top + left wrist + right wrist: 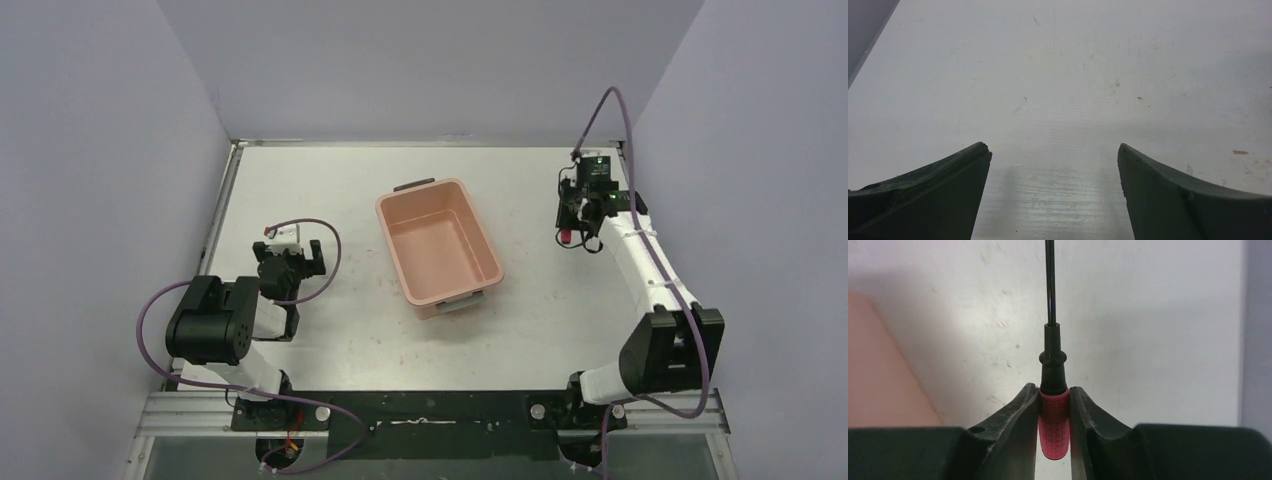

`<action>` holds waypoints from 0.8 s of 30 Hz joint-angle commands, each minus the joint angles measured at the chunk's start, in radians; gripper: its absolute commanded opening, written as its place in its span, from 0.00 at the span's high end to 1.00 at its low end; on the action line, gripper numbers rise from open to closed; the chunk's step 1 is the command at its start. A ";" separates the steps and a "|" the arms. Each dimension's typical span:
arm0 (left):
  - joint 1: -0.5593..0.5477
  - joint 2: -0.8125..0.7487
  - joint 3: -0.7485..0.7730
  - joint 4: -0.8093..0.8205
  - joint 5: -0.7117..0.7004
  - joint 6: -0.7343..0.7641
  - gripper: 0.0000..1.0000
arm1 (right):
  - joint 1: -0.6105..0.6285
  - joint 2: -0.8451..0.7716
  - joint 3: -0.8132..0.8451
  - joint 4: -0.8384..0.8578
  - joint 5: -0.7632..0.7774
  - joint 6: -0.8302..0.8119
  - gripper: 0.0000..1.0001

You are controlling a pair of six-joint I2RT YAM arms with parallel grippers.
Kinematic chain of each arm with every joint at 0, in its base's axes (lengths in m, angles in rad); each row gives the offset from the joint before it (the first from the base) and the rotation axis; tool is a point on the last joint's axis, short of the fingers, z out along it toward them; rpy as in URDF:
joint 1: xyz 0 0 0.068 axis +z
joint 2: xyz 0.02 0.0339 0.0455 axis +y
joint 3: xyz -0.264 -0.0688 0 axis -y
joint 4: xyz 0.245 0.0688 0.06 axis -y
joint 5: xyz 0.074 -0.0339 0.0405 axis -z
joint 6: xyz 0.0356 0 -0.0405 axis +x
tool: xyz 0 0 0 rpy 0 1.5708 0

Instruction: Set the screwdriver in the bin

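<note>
Your right end effector (1053, 390) grips the red-handled, black-shafted screwdriver (1053, 432), well apart from the salmon-pink rectangular plastic bin (445, 297); your left end effector (1054, 150) stands open.

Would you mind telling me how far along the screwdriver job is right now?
Done: the right gripper is shut on the red handle of the screwdriver. In hand: the tool is held to the right of the bin, not over it. Left: carry it above the bin, which looks empty, and release. The left gripper sits open and idle.
</note>
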 commanded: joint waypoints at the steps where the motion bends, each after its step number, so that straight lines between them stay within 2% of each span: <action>1: 0.000 -0.007 0.018 0.037 -0.002 -0.002 0.03 | 0.084 -0.135 0.173 -0.059 0.096 0.066 1.00; 5: 0.000 -0.008 0.019 0.038 -0.002 -0.002 0.03 | 0.235 -0.201 0.262 -0.008 0.067 0.110 1.00; 9: 0.000 -0.009 0.019 0.036 -0.002 -0.003 0.03 | 0.402 -0.243 0.240 0.169 -0.040 0.143 1.00; 12: 0.000 -0.010 0.019 0.036 -0.002 -0.002 0.03 | 0.538 -0.216 0.206 0.272 -0.073 0.148 1.00; 14: 0.000 -0.010 0.019 0.037 -0.002 -0.001 0.03 | 0.605 -0.160 0.204 0.283 -0.068 0.149 1.00; 18: 0.000 -0.010 0.019 0.035 -0.002 -0.002 0.03 | 0.660 -0.015 0.197 0.239 -0.015 0.177 1.00; 24: 0.000 -0.009 0.019 0.037 -0.002 -0.003 0.03 | 0.675 0.157 0.105 0.248 -0.021 0.252 1.00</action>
